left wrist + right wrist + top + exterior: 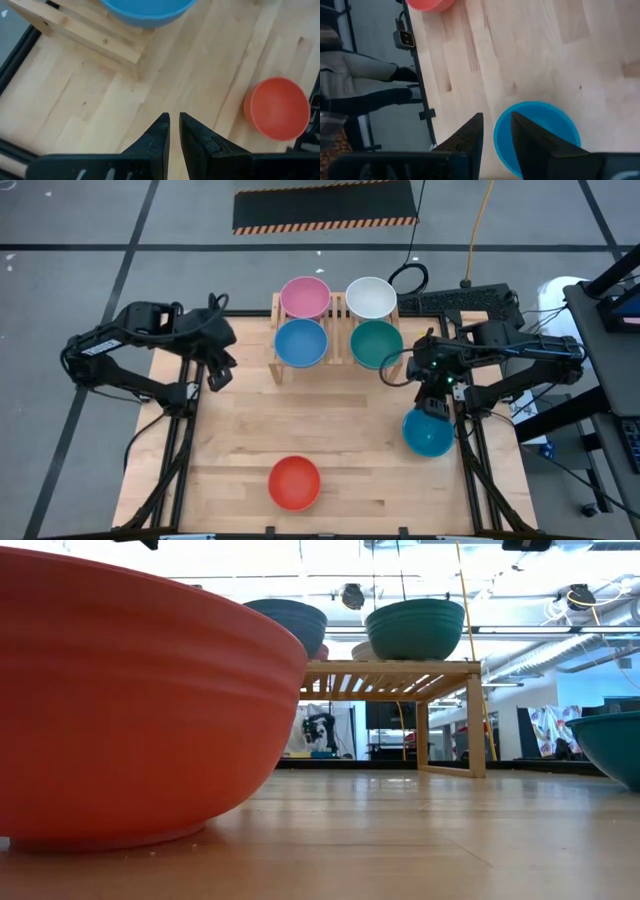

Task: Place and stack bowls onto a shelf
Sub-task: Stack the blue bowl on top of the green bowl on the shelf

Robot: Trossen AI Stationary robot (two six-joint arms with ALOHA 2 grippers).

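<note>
The right gripper (432, 406) hangs over the right part of the surface, above the far rim of the teal-blue bowl (429, 432). In the right wrist view its jaws (496, 131) are spread a little, and the bowl's rim (536, 134) shows between and behind them; whether they touch the rim I cannot tell. The left gripper (217, 376) waits over the left edge of the surface, near the left leg of the shelf (340, 330). Its jaws (174, 131) are nearly pressed together, with only a thin gap, and they hold nothing.

The shelf stands at the far middle of the surface (340, 430), and four bowls sit on its slatted top: the pink bowl (304, 297) and the white bowl (370, 297) at the back, the blue bowl (301, 342) and the green bowl (376, 343) at the front. The red bowl (294, 483) rests alone near the front edge of the surface, well apart from the shelf; in the low view it fills the left side (130, 700).

The surface is of light wood planks in a dark metal frame. Behind it the floor (100, 240) is grey, with a black mat (325, 205) that has a striped edge. A keyboard (450, 303) lies at the far right corner. The right wrist view shows a person's legs (365, 85) beside the surface.
</note>
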